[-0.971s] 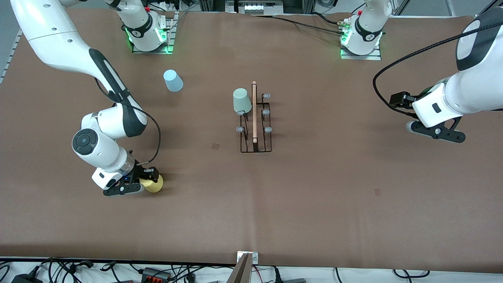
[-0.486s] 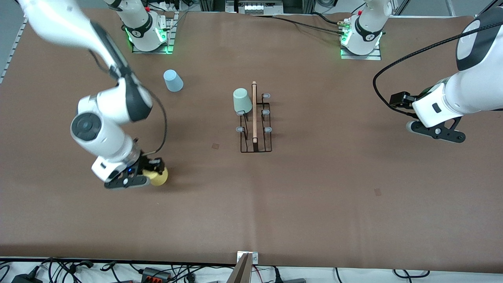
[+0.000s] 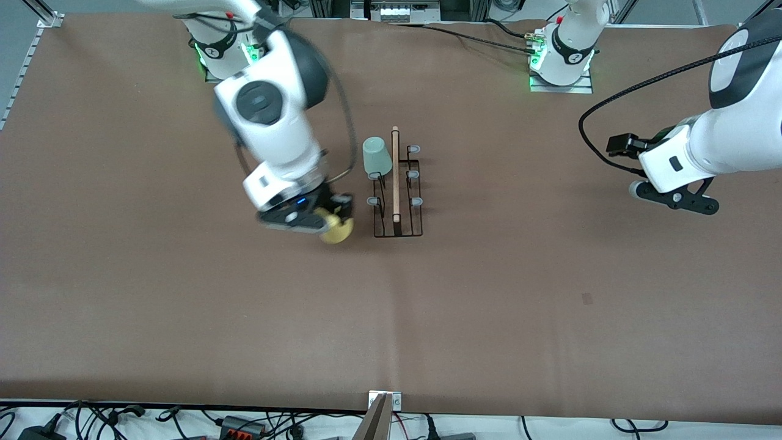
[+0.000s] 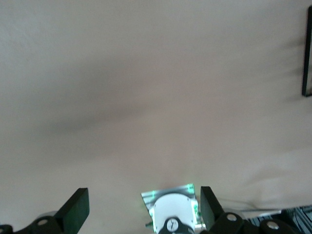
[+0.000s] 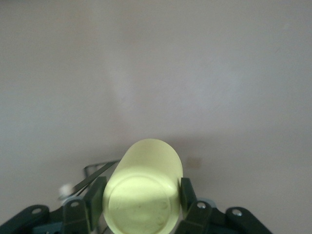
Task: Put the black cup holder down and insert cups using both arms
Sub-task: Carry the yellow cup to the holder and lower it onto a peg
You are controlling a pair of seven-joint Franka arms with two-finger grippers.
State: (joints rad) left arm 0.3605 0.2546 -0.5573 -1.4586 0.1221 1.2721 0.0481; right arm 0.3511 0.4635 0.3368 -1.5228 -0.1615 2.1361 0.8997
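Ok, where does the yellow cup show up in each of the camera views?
Front view: the yellow cup hangs in the right gripper, beside the black cup holder.
Left wrist view: not in it; the holder's edge shows.
Right wrist view: clamped between the fingers.
Shared landmark: the brown table.

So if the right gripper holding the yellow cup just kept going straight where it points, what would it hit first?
Probably the bare table. The right gripper, shut on the yellow cup, points down beside the black cup holder; its wrist view shows only tabletop ahead.
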